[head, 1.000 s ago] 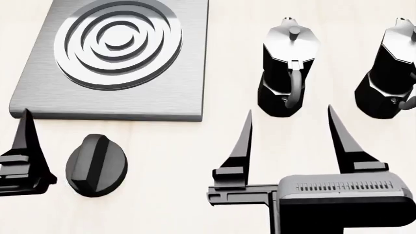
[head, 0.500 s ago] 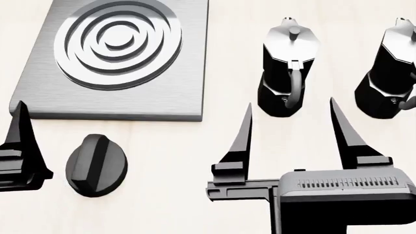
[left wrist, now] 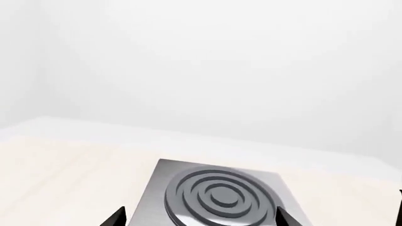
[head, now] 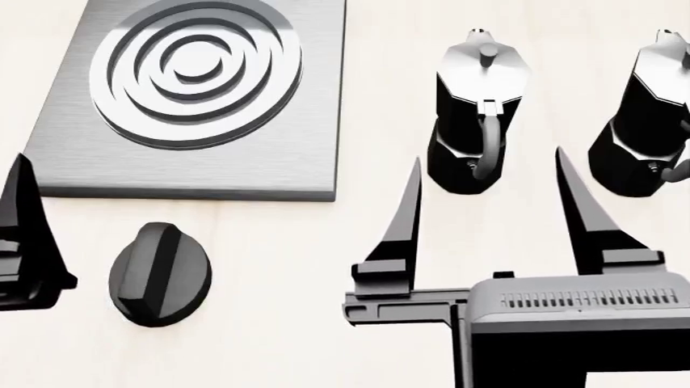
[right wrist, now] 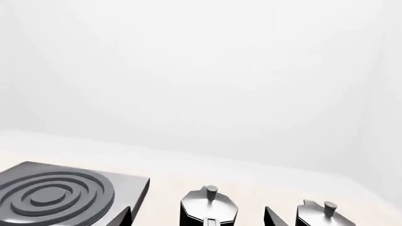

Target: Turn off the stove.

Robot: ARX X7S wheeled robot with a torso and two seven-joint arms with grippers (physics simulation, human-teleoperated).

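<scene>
The stove (head: 194, 174) is a flat grey slab with a ringed burner at the far left. It also shows in the left wrist view (left wrist: 157, 188) and the right wrist view (right wrist: 129, 183). Its black ridged knob (head: 160, 273) lies on the table just in front of the slab. My left gripper (left wrist: 199, 217) is open and empty, facing the slab. In the head view only one of its fingers (head: 27, 234) shows, left of the knob and apart from it. My right gripper (head: 487, 158) is open and empty, its fingers astride the nearer moka pot's line.
Two black-and-silver moka pots (head: 480, 113) (head: 647, 113) stand right of the slab, handles toward me. They also show in the right wrist view (right wrist: 209, 207) (right wrist: 323, 214). The light wooden table ends at a white wall behind.
Both grippers have moved a little forward, away from me. The left finger has also slid left towards the edge of the view. The knob and pots have not moved.
</scene>
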